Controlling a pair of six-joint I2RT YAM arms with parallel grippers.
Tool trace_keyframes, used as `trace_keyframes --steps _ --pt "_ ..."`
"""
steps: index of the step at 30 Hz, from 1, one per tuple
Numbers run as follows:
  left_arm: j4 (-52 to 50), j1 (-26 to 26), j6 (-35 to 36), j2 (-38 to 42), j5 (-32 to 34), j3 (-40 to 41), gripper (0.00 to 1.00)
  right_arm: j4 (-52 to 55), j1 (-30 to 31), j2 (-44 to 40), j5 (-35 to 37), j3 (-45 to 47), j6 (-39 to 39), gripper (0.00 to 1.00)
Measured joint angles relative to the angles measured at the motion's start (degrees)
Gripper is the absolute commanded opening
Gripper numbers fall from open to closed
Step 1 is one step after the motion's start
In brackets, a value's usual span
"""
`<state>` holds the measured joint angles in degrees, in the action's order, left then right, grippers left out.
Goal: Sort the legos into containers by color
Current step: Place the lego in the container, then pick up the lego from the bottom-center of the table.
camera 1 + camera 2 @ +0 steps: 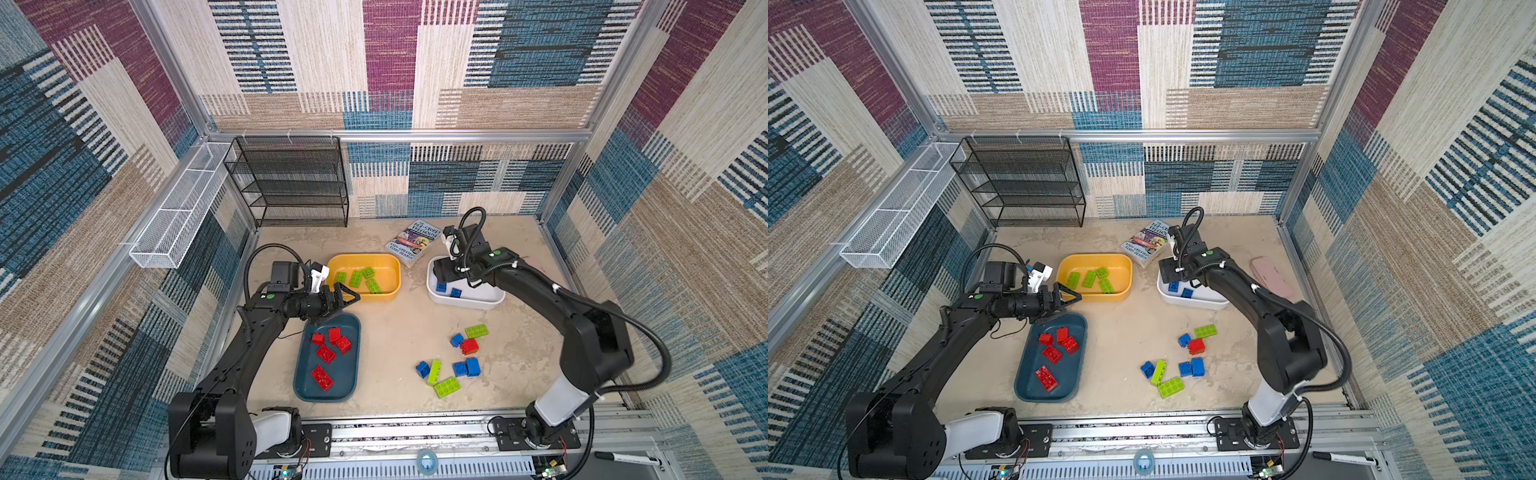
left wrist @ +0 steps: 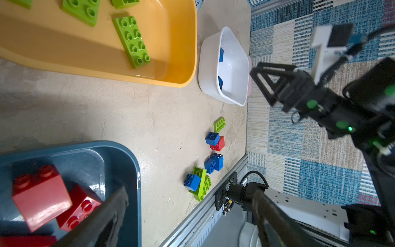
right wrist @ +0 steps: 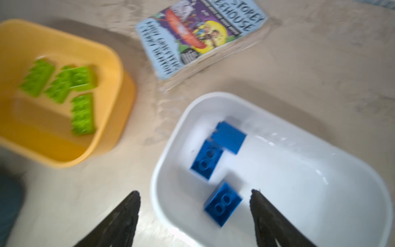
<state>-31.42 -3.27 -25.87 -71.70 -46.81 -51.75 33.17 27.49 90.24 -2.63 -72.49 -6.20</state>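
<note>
Right wrist view shows three blue studded bricks (image 3: 206, 162) in the white rounded plastic bin (image 3: 166, 154). Both top views show only two, because the right arm covers the rest. The right tool (image 3: 195, 195) is spread wide over the white bin's rim and grips nothing. The nearest blue brick is blurred and sits clear of both fingertips.

A top view shows a pale pink flat item (image 1: 1271, 276) just beside the white bin, partly behind the arm; possibly a case, can't tell.

The left tool (image 1: 348, 297) is wide and empty, above where the yellow rounded plastic bin (image 1: 394, 276) meets the dark teal rounded plastic bin (image 1: 345, 382).
- Yellow bin: four lime green bricks (image 1: 357, 278).
- Teal bin: five red bricks (image 1: 325, 354); the left wrist view cuts most of them off.

Loose bricks (image 1: 459, 368) sit clustered on the tabletop (image 1: 395, 340) near the right arm: four blue, three green, one red. A paperback book (image 1: 411, 243) lies just behind the yellow and white bins, its title cropped in the right wrist view.
</note>
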Motion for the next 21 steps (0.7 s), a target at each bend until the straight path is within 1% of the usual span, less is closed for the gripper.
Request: trace_keyframes --steps 3,4,7,9,11,14,21 --pt "0.2 0.0 0.2 -0.8 0.0 -0.2 0.94 1.2 6.1 -7.9 -3.4 7.2 -3.9 0.93" --pt "0.3 0.0 0.2 -1.0 0.0 -0.2 0.94 2.1 8.6 -10.2 -4.1 9.6 -5.4 0.94" --pt "0.3 0.0 0.3 -1.2 0.0 -0.2 0.94 4.1 16.1 -14.5 -5.3 15.8 -9.9 0.93" --pt "0.3 0.0 0.4 -1.2 -0.1 -0.1 0.94 4.8 20.3 -15.3 -5.2 18.7 -12.5 0.91" --pt "0.3 0.0 0.4 -1.2 0.0 0.1 0.94 5.7 24.4 -14.7 -4.2 20.7 -14.4 0.90" --pt "0.3 0.0 0.4 -0.9 -0.1 0.5 0.94 5.9 27.5 -11.1 -1.6 20.9 -14.7 0.86" --pt "0.4 0.0 0.4 0.8 0.0 1.7 0.94 5.1 28.6 -3.1 3.2 19.0 -10.5 0.74"
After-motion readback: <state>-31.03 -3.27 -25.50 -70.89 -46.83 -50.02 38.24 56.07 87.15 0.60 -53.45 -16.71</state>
